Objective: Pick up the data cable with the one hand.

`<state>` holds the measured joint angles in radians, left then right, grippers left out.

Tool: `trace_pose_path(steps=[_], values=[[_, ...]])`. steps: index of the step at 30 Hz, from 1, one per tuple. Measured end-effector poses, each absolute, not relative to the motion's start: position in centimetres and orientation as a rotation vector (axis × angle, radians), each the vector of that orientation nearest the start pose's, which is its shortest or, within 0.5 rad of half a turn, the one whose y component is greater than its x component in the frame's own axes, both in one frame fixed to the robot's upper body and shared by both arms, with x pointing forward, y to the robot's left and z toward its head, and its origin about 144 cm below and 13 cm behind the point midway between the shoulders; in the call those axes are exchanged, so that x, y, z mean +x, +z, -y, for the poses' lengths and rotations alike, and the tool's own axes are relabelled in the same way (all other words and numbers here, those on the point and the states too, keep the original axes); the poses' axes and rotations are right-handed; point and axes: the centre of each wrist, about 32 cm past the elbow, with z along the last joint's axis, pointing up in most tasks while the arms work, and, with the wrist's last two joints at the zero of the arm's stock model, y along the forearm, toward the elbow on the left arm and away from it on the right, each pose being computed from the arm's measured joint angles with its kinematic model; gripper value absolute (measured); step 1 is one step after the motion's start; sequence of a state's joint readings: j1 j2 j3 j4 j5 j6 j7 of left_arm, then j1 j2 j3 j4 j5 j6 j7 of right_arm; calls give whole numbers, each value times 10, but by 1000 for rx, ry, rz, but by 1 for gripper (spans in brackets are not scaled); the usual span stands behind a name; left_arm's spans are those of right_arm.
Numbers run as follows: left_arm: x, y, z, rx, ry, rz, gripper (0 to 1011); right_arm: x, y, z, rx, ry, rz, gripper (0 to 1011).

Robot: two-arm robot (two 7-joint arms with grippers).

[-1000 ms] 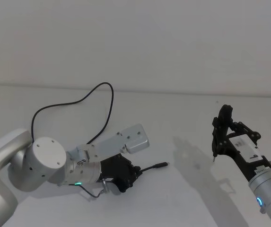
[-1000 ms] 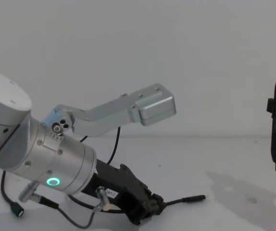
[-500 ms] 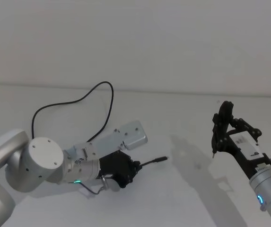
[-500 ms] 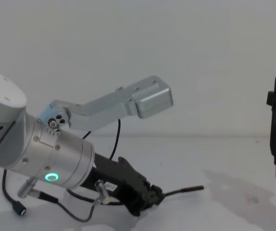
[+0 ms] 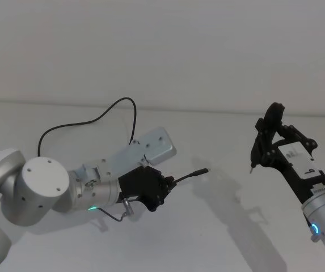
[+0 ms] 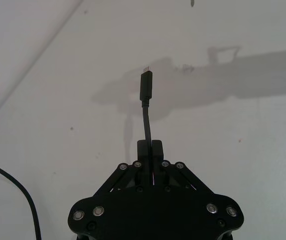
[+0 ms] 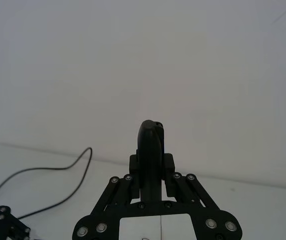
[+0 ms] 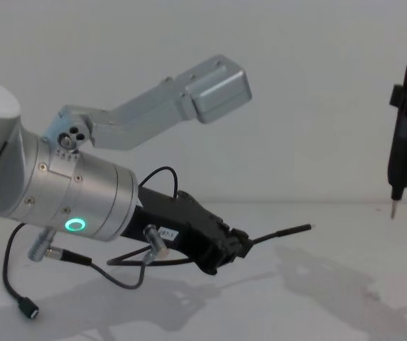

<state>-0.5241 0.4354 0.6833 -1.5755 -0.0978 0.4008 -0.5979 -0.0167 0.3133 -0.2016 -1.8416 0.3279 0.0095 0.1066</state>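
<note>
Left gripper [image 5: 165, 184] is clamped on the data cable [image 5: 134, 116] just behind its flat USB-type plug [image 6: 145, 85]. The plug sticks out past the fingertips toward the right side. Judging by its separate shadow, it's clear of the white table [image 5: 219, 238]. The rest of the cable loops back behind the left arm. The flat connector [image 8: 27, 307] end sits low under the wrist; can't tell if it touches down.

Right gripper [image 7: 151, 162] is raised and well apart on the right, closed on a black pen-like tool [image 5: 257, 152], moving up and leftward.

Handling: the cable looks light, thin and floppy, so no real load on the jaws. The slim round jacket could slide or twist in a pinch. The stub by the plug is the stiffest part and the best hold; mid-span would sag. The trailing length may snag the arm's own short wire with the silver plug [image 8: 45, 249].
</note>
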Motion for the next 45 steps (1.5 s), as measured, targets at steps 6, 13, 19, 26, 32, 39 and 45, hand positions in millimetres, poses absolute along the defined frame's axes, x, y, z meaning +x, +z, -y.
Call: trace_pose_path(steps=[6,13,19,26,32,39,45], values=[[530,1261,-167,524,498,229,49,441,1219,228,195,-1166,90,268],[528,1264,-168,510,500,233,49,443,1222,222,234,-1139,71,268],[528,1266,-168,503,501,236,49,446,1221,217,253,-1121,51,268],[527,1267,-169,498,501,238,49,451,1219,213,275,-1096,22,268],[527,1267,-169,496,502,239,49,455,1217,214,293,-1080,7,268],[527,1268,-169,494,501,239,49,459,1216,215,317,-1063,-9,268],[527,1268,-169,493,502,239,49,462,1214,215,333,-1055,-22,268]])
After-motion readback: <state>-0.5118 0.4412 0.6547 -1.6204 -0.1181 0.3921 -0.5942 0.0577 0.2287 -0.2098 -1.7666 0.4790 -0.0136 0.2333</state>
